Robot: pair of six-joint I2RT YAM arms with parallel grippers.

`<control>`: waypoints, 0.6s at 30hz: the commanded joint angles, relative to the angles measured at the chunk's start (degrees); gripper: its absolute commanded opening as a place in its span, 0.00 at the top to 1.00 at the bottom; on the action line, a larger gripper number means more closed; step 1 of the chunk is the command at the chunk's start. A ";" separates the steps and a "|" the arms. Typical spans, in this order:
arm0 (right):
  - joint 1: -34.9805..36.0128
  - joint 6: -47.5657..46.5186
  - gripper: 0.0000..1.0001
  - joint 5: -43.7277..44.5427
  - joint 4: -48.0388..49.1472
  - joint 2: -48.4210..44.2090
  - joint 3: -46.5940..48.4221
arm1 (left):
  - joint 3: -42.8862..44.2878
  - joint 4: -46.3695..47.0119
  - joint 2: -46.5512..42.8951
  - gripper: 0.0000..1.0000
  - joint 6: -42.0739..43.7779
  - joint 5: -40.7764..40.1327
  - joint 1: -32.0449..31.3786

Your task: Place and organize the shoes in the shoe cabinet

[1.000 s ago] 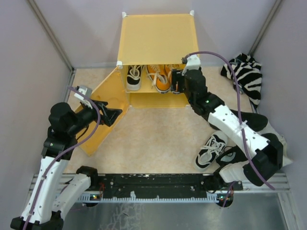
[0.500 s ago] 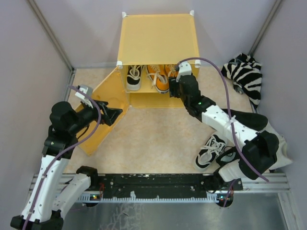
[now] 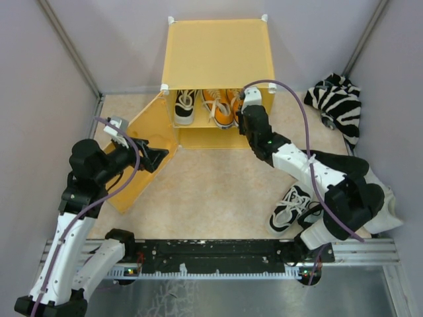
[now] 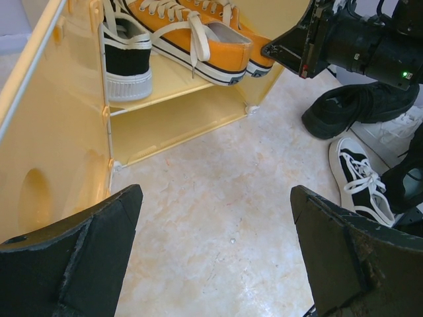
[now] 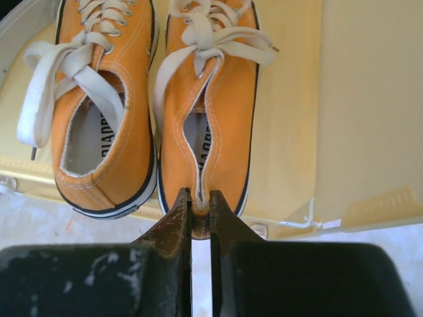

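Change: over the last second the right gripper (image 5: pixel 200 201) has been lowered at the front of the cabinet (image 3: pixel 218 49); the left arm has not been moved.
Right gripper: clenched on the heel rim of the right orange shoe (image 5: pixel 208 99), which is lying on the shelf (image 5: pixel 284 132) inside the cabinet.
Left gripper (image 4: pixel 215 195): released, jaws wide apart, nothing between them; it is held in front of the cabinet, near the open door (image 3: pixel 142 142). Contact with the door cannot be told.
Meaning: the orange pair is judged to be nearly seated, as the held shoe is just beside the left orange shoe (image 5: pixel 106 119), toes inward. A small shift and then a release are judged to be all that step needs.
Shoes: at least five are counted, two orange, two black-white and at least one all-black.
In the cabinet: three, the orange pair and the shelved black-white shoe (image 4: pixel 125 59) to their left.
Outside the cabinet: at least two, the loose black-white shoe (image 3: pixel 291 206) and at least one all-black shoe, on the floor well in front and to the right.
Other: one cabinet, one door, one striped cloth (image 3: pixel 338 99) right of the cabinet.
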 commanded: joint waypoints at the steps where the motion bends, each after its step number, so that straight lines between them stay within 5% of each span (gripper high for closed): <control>1: -0.36 -1.64 1.00 6.88 7.91 0.38 -0.51 | -0.63 0.42 0.07 0.01 0.68 -0.44 -0.33; 9: -0.36 -7.83 1.00 18.58 21.97 -0.02 -1.85 | -0.55 0.39 0.46 0.01 0.73 -0.46 -0.36; 18: -1.09 -13.35 1.00 22.10 30.42 5.97 1.15 | -0.63 0.43 0.69 0.01 0.90 -0.63 -0.35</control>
